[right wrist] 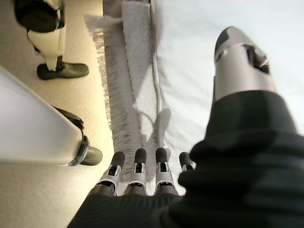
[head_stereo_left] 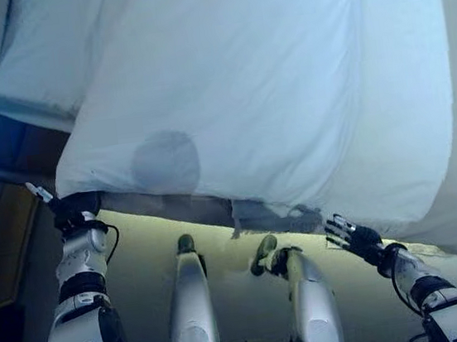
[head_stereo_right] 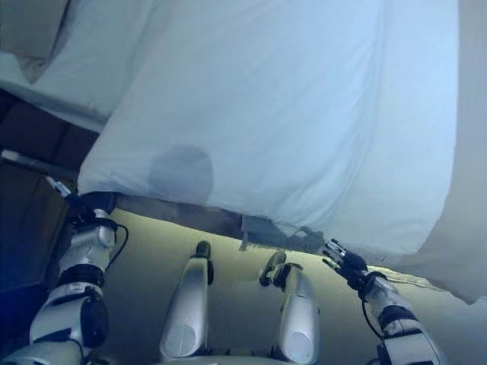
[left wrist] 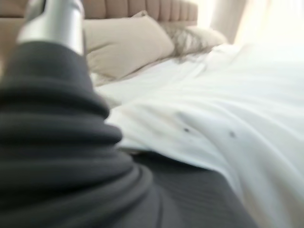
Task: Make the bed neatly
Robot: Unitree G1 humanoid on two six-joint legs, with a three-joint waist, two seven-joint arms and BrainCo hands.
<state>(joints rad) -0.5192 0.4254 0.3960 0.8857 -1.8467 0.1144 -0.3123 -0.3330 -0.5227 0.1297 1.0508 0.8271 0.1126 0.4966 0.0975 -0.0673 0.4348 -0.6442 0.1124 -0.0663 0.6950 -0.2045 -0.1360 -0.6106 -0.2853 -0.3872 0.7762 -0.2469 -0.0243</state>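
Right wrist view shows my right hand (right wrist: 142, 178) open beside the duvet (head_stereo_left: 269, 91) edge, my left hand (head_stereo_left: 71, 211) unreadable; uneven pulling could skew it.

A cream floor (head_stereo_left: 147, 256) lies below, with a dark wooden panel (head_stereo_left: 3, 240) at left.

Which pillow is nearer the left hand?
The plain beige pillow, closer to the left hand; the mottled grey pillow lies beyond it, farther along the headboard.
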